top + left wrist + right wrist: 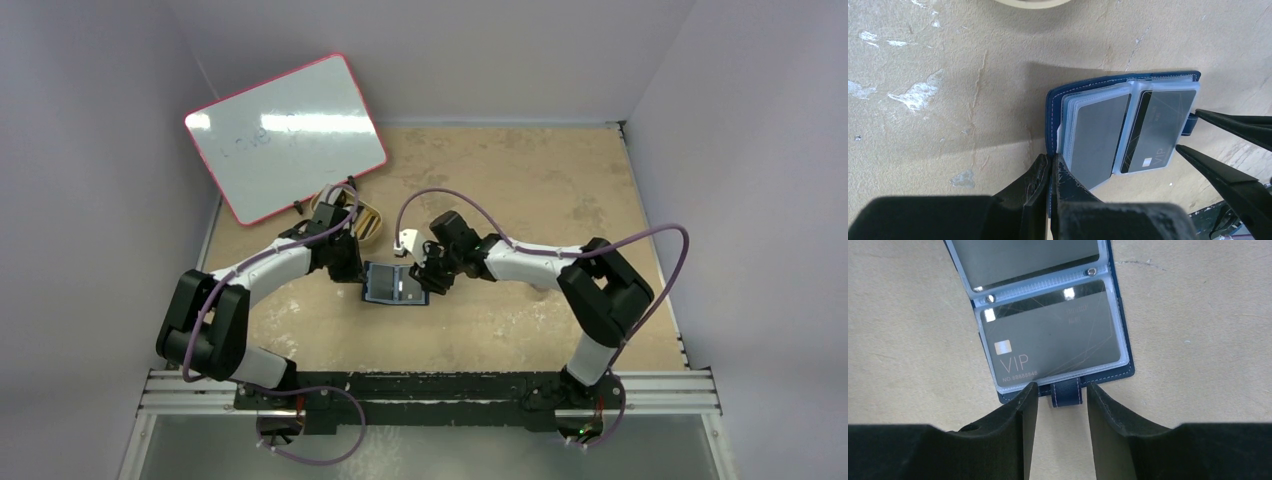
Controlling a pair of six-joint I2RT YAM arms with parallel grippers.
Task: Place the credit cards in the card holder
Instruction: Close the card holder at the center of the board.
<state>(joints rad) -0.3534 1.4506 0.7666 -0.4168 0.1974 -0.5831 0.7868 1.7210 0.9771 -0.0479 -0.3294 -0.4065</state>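
Pinches one cover edge of the open navy-blue bifold card holder [397, 284], mid-frame in the top view, with the clenched left gripper [1052, 162]. Shows a dark glossy VIP credit card [1048, 335] and a plain grey card [1023, 255] tucked in its clear pockets. Straddles the snap tab [1066, 392] (bottom of the right wrist view) with the spread, empty right gripper [1061, 386]

Navy card holder [1052, 115], grey card [1095, 135], black card [1158, 125] with fine silver lines.

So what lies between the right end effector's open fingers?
The navy snap tab of the card holder, untouched by the right end effector; clearest in the right wrist view.
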